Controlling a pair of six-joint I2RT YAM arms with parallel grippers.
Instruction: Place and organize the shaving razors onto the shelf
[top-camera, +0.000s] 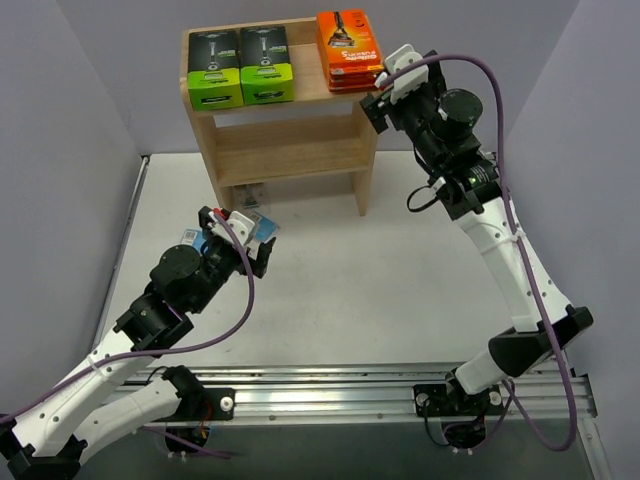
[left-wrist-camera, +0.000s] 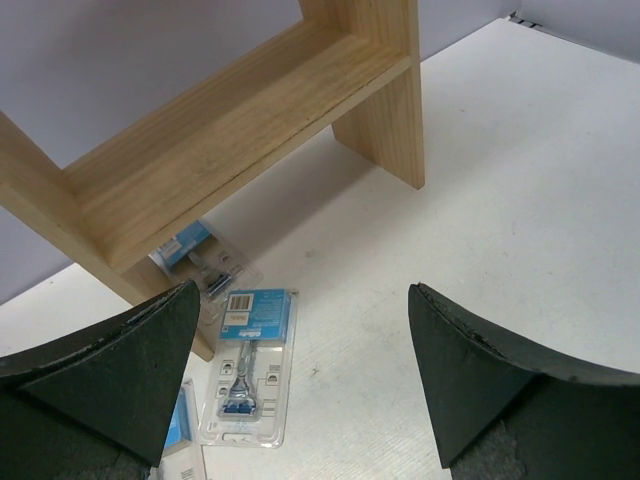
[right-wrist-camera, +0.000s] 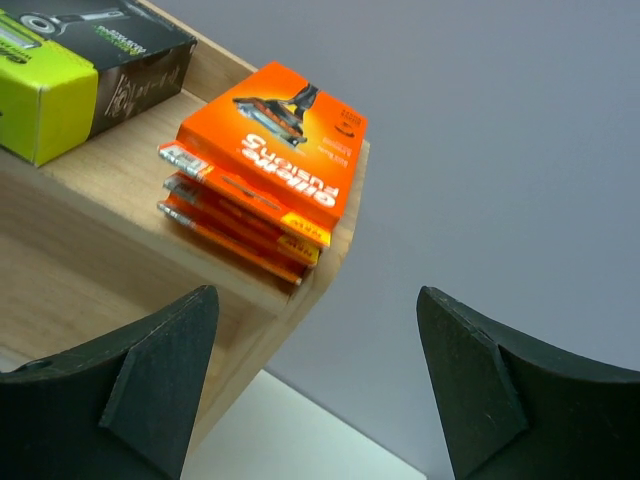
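You had three flat orange boxes stacked on the right end of the top tier of the shelf, their edges a little uneven, the top one face up. Two black-and-lime-green boxes sat side by side on the left part of that same tier, touching each other and apart from the orange stack. Three clear blister packs with blue cards lay on the table by the shelf's left leg: one partly under the lowest board, one just in front of it, and one cut off at the edge of the left wrist view. Your left gripper hung over those packs with its fingers spread wide and nothing between them. Your right gripper was up by the right end of the top tier, near the orange stack, fingers apart and holding nothing.
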